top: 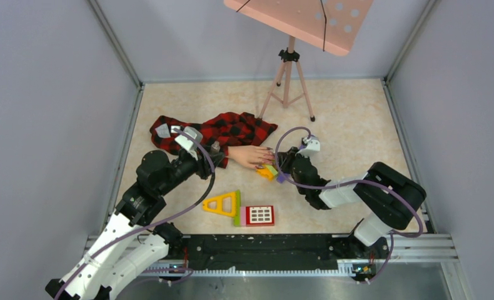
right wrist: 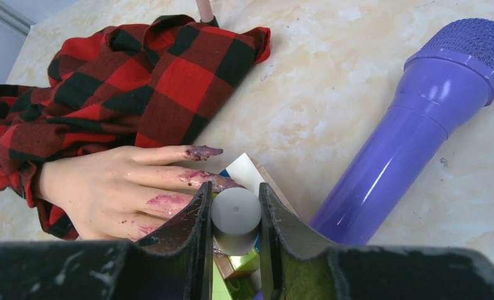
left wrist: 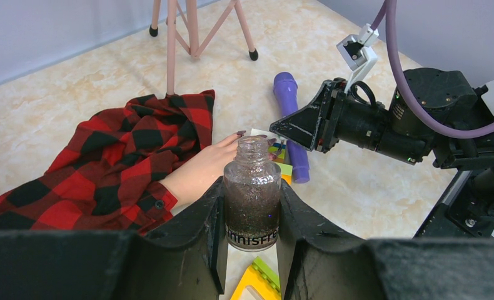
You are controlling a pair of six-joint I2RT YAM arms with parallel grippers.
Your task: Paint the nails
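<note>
A flesh-coloured mannequin hand (top: 249, 156) in a red-and-black plaid sleeve (top: 222, 130) lies palm down on the table. Its nails (right wrist: 204, 151) are dark purplish, and purple smears run along the fingers (right wrist: 166, 201). My left gripper (left wrist: 251, 187) is shut on an uncapped glass bottle of dark glitter polish (left wrist: 252, 197), held upright just short of the hand's wrist (left wrist: 197, 172). My right gripper (right wrist: 234, 192) is shut on a grey round cap (right wrist: 235, 215), right over the fingertips. Whatever hangs under the cap is hidden.
A purple toy microphone (right wrist: 413, 125) lies just right of the fingertips. Green, yellow and white blocks (top: 267, 171) sit under them. A yellow triangle block (top: 222, 204) and a red window block (top: 259, 215) lie nearer the bases. A pink tripod stand (top: 288, 75) stands at the back.
</note>
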